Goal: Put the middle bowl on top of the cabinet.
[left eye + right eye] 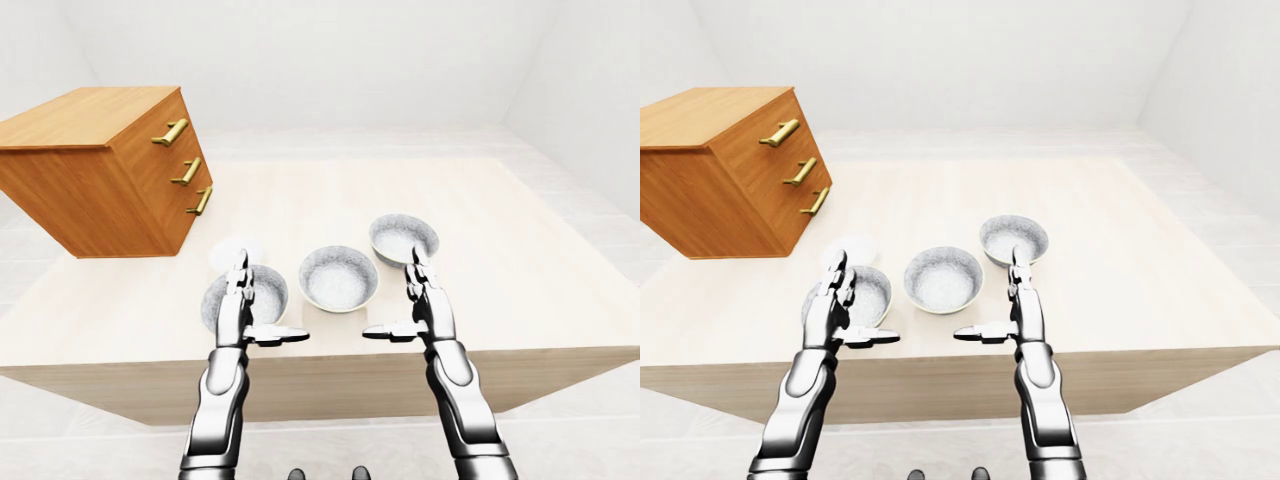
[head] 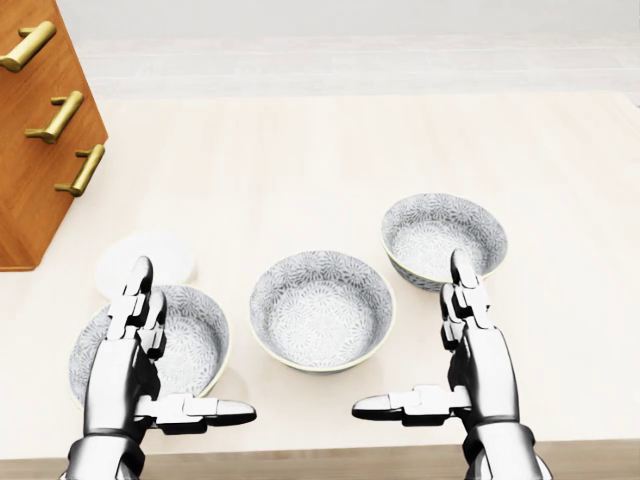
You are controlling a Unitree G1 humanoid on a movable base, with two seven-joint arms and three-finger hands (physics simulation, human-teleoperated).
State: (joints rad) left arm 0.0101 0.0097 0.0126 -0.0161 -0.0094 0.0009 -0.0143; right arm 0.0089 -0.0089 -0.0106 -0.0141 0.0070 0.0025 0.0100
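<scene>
A: Where's the middle bowl (image 2: 321, 310)?
B: Near the table's (image 2: 400, 150) near edge, between two matching bowls; the cabinet (image 1: 100, 170) sits at the far-left corner

A: Hands?
B: Left hand (image 2: 135, 365) and right hand (image 2: 470, 360) both spread, holding nothing

A: Risk?
B: Knocking a neighbouring bowl while closing in

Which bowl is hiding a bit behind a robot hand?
The left bowl: the left hand covers part of it. The middle bowl shows whole; the right hand only clips the right bowl's rim.
</scene>
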